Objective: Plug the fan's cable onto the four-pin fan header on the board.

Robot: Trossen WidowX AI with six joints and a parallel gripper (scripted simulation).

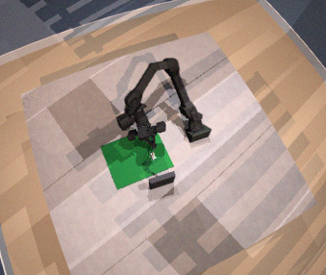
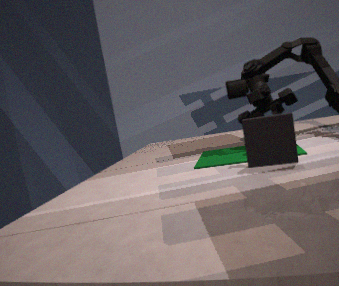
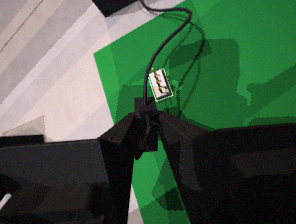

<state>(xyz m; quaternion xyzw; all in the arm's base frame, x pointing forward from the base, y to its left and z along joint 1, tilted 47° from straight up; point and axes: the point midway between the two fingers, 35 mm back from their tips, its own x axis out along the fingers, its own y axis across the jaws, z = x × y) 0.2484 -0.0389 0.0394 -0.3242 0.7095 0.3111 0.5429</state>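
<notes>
The green board (image 1: 124,173) (image 2: 216,158) (image 3: 270,75) lies flat on the table. The white four-pin header (image 3: 162,87) shows in the wrist view just beyond the fingertips; in the top view it is a small white spot (image 1: 153,156). My gripper (image 3: 146,116) is shut on the black plug (image 3: 145,106) of the fan's cable. The plug is held above the board, beside the header and apart from it in the wrist view. The black cable (image 3: 165,44) runs from the plug past the header. The plug's lower end and its height above the board cannot be told.
The dark upright fan block (image 1: 162,181) (image 2: 271,140) stands at the board's near edge, with the cable leading to it; its corner (image 3: 112,6) shows at the top of the wrist view. The arm's base (image 1: 198,133) stands to the right of the board.
</notes>
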